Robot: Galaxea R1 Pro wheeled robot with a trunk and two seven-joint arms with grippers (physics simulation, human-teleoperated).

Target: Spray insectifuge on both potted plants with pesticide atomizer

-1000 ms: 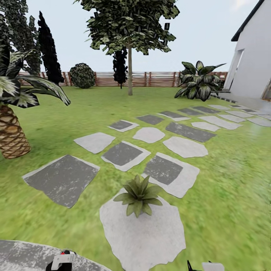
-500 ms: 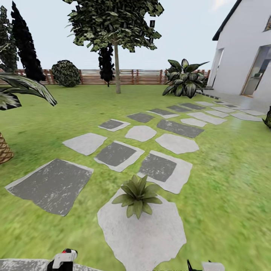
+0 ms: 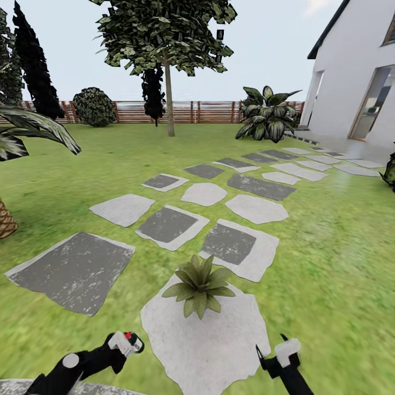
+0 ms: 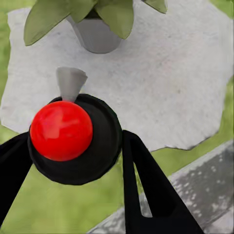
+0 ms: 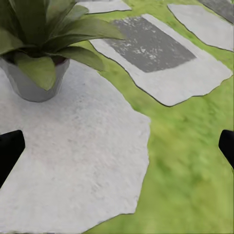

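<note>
One potted plant (image 3: 198, 282), a low green rosette in a small grey pot, stands on a pale stepping stone (image 3: 208, 340) in the garden lawn just ahead of me. My left gripper (image 3: 129, 343) is shut on the pesticide atomizer (image 3: 127, 336), held low and to the left of the plant. In the left wrist view the atomizer (image 4: 61, 130) shows from above with its red top, round black body and grey nozzle pointing at the plant's pot (image 4: 95, 34). My right gripper (image 3: 273, 351) hangs open to the right of the plant (image 5: 36, 48), with nothing between its fingertips (image 5: 9, 151).
Grey stepping stones (image 3: 167, 225) lead across the lawn toward a white house (image 3: 356, 82). A palm trunk (image 3: 5, 219) stands at the left, a broad-leaved bush (image 3: 269, 115) and a tree (image 3: 167, 71) before the wooden fence (image 3: 192, 112). A patio edge (image 3: 16, 384) lies at my feet.
Both arms have risen into view from the bottom edge, the left one carrying the atomizer toward the potted plant. The view itself turned right earlier and has since settled.
</note>
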